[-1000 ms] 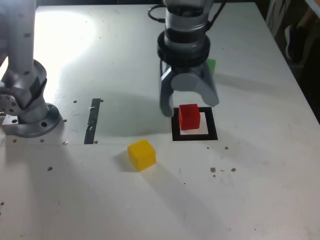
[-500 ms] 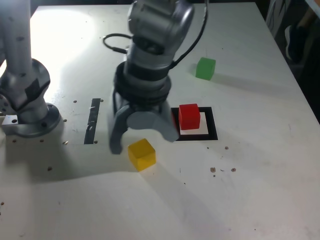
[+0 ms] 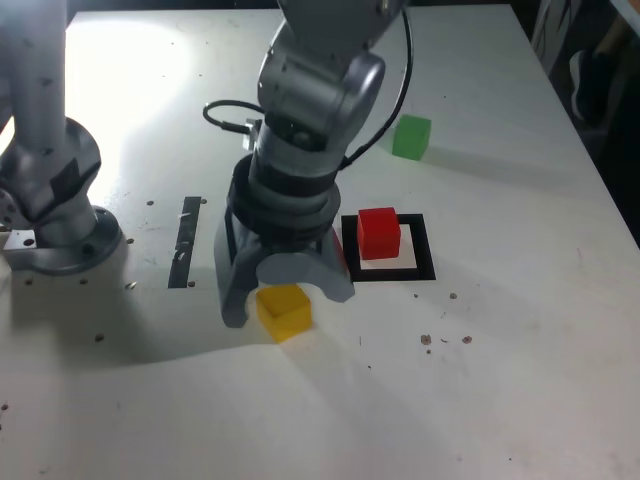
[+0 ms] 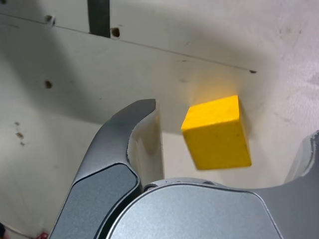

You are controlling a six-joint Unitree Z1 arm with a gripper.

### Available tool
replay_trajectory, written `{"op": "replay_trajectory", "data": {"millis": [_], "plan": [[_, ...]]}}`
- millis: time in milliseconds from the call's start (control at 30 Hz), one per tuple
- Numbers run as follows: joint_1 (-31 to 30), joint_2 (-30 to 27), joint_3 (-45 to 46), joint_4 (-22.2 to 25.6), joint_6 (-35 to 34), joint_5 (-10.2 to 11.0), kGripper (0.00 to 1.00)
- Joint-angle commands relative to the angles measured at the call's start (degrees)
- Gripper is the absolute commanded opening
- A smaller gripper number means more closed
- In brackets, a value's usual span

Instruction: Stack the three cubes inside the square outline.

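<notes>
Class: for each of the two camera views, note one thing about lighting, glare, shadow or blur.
Exterior view: bright glare washes out the table at upper left; the arm throws a broad shadow left of the yellow cube. Wrist view: the yellow cube looks slightly soft-edged and casts a shadow.

A robotics lab bench is showing here: a grey robot arm [image 3: 310, 110] is standing bolted on a white, drilled tabletop [image 3: 500, 380].
</notes>
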Motion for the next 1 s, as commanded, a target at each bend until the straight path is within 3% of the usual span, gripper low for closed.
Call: {"op": "replay_trajectory", "data": {"millis": [0, 700, 967], "plan": [[0.22, -0.35, 0.64, -0.31, 0.08, 0.04, 0.98], [0.6, -0.2, 5.66, -7.36, -0.13, -0.3, 0.99], [1.2, -0.26, 7.54, -8.97, -0.02, 0.27, 0.69]]}}
